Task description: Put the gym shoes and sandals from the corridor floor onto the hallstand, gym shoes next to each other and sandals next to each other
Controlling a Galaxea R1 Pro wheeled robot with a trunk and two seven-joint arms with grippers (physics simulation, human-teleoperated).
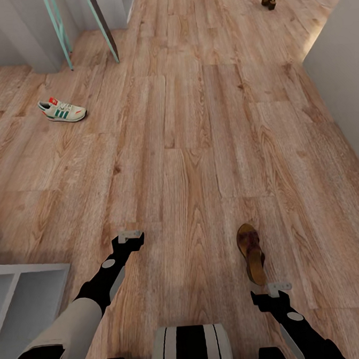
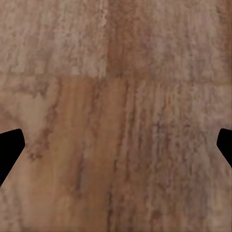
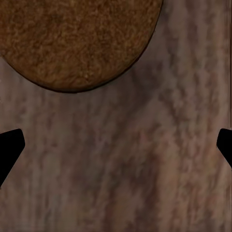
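One sandal is lined up just ahead of the right gripper, whose jaws are spread wide for a grasp. The left gripper is held open over bare floor; a sneaker is left at upper left.

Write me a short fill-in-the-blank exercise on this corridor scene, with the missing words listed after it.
1. The near sandal lies on the floor just ahead of the robot's ____ gripper.
2. The white gym shoe has ____ side stripes.
3. In the right wrist view, the gripper's fingertips stand wide apart, so the gripper is ____.
4. The far sandal rests on the ____, not on the rack.

Missing words: right; green; open; floor
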